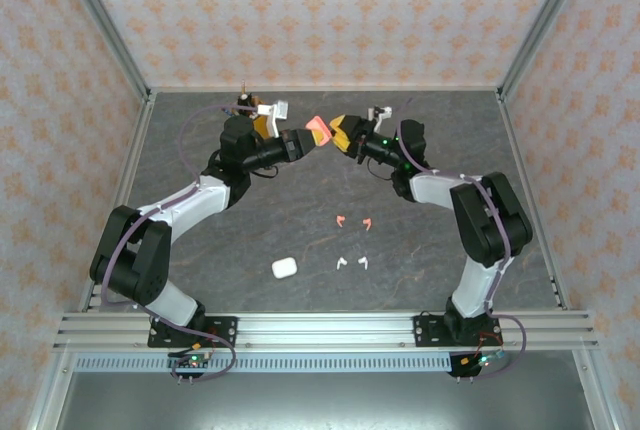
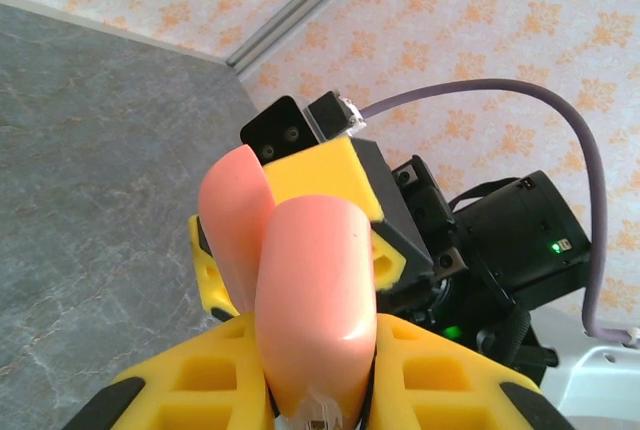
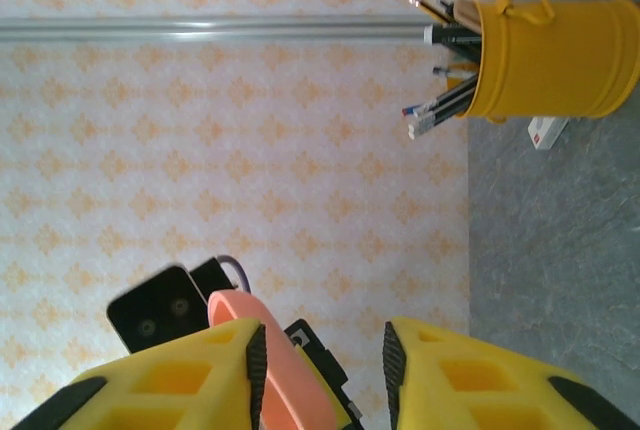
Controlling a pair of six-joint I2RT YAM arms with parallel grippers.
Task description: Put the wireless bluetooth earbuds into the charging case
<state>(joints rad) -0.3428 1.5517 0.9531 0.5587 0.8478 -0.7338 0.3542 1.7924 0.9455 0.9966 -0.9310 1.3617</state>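
My left gripper (image 1: 305, 138) is raised over the far middle of the table, shut on a salmon-pink charging case (image 1: 318, 130). The case body (image 2: 315, 290) stands between its yellow fingers, with the lid (image 2: 232, 220) swung open behind. My right gripper (image 1: 343, 133) faces it, open. Its fingers (image 2: 320, 172) are just short of the lid (image 3: 285, 370). Two pink earbuds (image 1: 341, 220) (image 1: 369, 223) and two white earbuds (image 1: 341, 263) (image 1: 363, 262) lie on the table nearer the arms.
A shut white case (image 1: 284, 267) lies left of the white earbuds. A yellow pencil cup (image 3: 550, 50) with pens stands at the far wall, a white eraser (image 3: 545, 132) beside it. Patterned walls close in the dark stone table (image 1: 450, 140).
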